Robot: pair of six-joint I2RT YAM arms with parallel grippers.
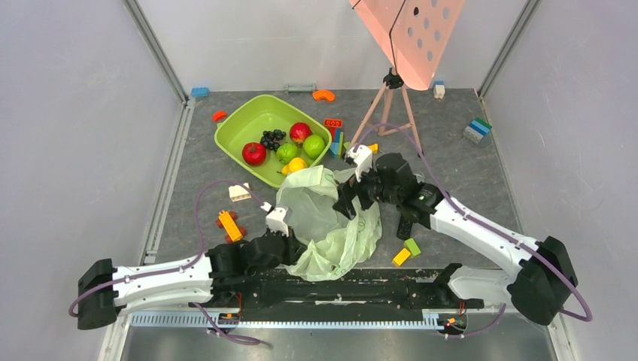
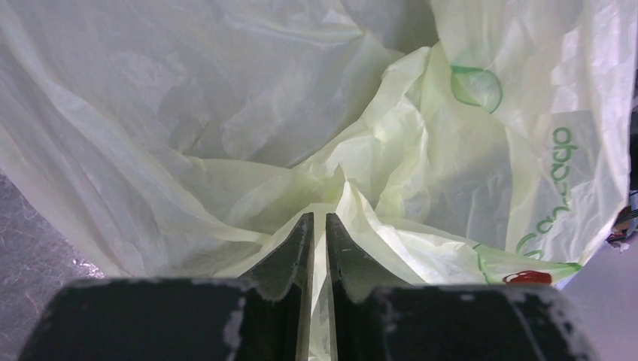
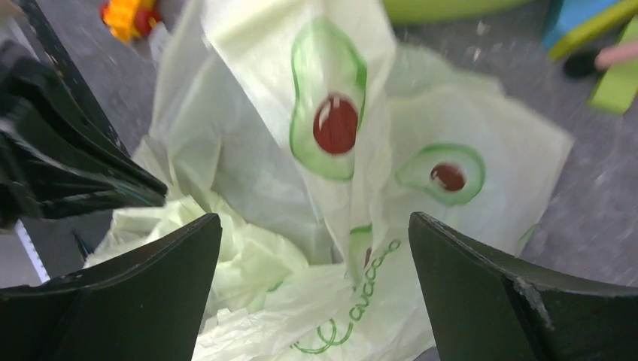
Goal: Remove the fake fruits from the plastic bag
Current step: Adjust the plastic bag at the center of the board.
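Plastic bag (image 1: 331, 226) lies limp and crumpled on the surface (image 1: 188, 165) just in front of the 2 arms, between their tools. The left tool (image 2: 317, 219) has its fingers almost together, with a thin fold of the bag pinched in the slit. The right tool (image 3: 314, 219) hangs over the bag's far side, fingers wide apart and nothing between them. Neither wrist view shows a fruit inside, only folds and printed avocado pictures. The deeper creases are hidden, though, so 1 could be tucked in there. From how flat the bag sags, the job looks nearly or fully done; what is left is to make sure it is empty.

Near the bag's right side sit a green and yellow block pair (image 1: 407, 252). To its left are an orange toy block (image 1: 229, 224) and a white block (image 1: 240, 192). None of these lies between the tools and the bag.

Farther back, at the bag's far edge (whether touching I cannot tell), stands the green tub (image 1: 248, 120). It holds 6 fruits: a grape bunch (image 1: 272, 139), a round green fruit (image 1: 287, 153), a second green fruit (image 1: 314, 145), a red apple (image 1: 300, 133), a red tomato (image 1: 254, 153) and a yellow pear (image 1: 295, 165). So the grapes and green fruit are already out of the bag.

Beyond the right arm a tripod (image 1: 387, 105) carries a pink panel (image 1: 410, 30). It is the likeliest thing to be hit if that arm swings back.
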